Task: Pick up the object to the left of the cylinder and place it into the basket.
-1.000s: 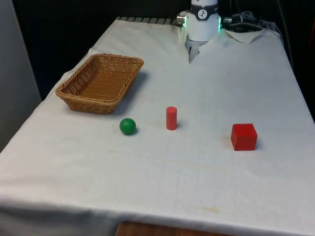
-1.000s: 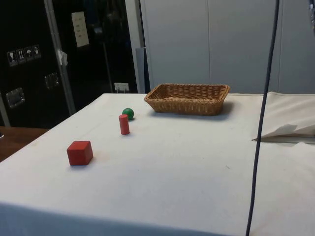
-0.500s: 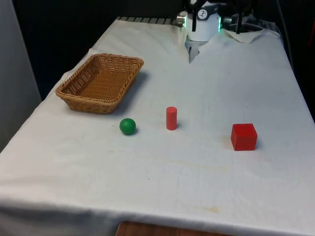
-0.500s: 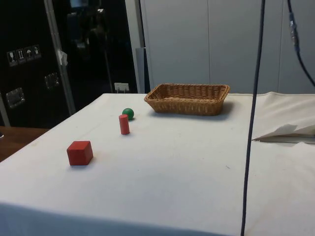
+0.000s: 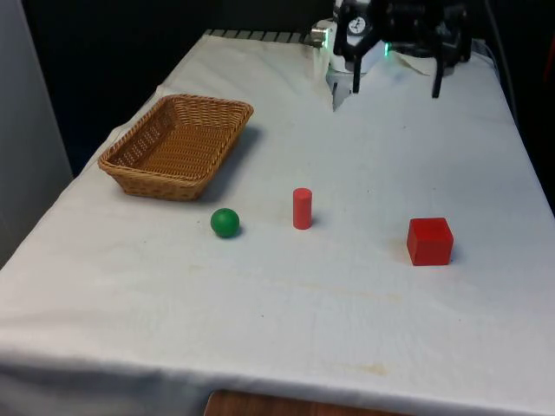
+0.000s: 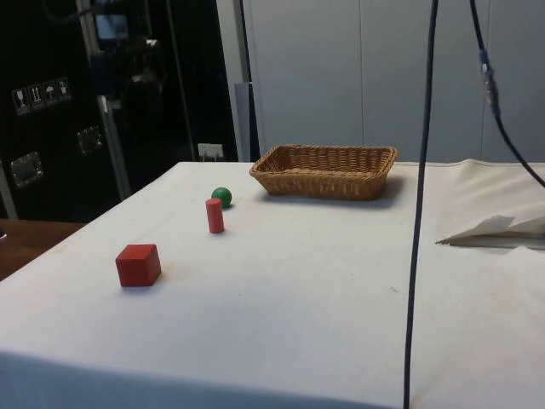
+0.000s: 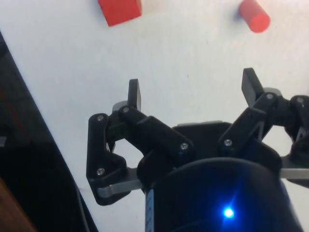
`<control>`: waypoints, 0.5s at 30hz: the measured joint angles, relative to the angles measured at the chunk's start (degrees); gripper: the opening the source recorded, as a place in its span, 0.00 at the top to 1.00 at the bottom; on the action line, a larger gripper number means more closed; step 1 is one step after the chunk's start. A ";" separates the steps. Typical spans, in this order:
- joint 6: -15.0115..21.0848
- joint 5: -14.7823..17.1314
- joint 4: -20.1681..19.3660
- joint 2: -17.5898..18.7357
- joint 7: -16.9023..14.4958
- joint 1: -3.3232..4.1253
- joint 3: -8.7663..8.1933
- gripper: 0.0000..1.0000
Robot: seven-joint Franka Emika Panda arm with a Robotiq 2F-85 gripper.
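The wicker basket holds nothing — the green ball lies just outside it; the gripper hangs spread wide.

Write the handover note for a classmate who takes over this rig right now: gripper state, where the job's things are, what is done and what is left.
Gripper: open, holding nothing, high over the table's far end in the front view.
Green ball: on the cloth, on the front view's left of the red cylinder, apart from it. This is the thing to pick.
Basket: wicker, nothing in it, beyond the ball towards the front view's left.
Red cube: on the front view's right of the cylinder, not part of the job.
Done: nothing yet; the ball is untouched.
Left: reach the ball, grasp it, lift it, carry it over the basket and release it inside.
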 measured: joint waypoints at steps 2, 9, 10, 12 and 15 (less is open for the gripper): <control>0.74 0.40 0.00 0.74 0.17 0.00 0.34 0.00; 2.92 1.38 -0.11 2.64 0.69 0.06 1.72 0.00; 3.27 1.49 -0.23 2.86 0.80 0.06 1.95 0.00; 3.72 1.55 -0.29 3.15 0.92 0.06 2.18 0.00; 5.21 2.12 -0.34 4.35 1.26 0.06 3.04 0.00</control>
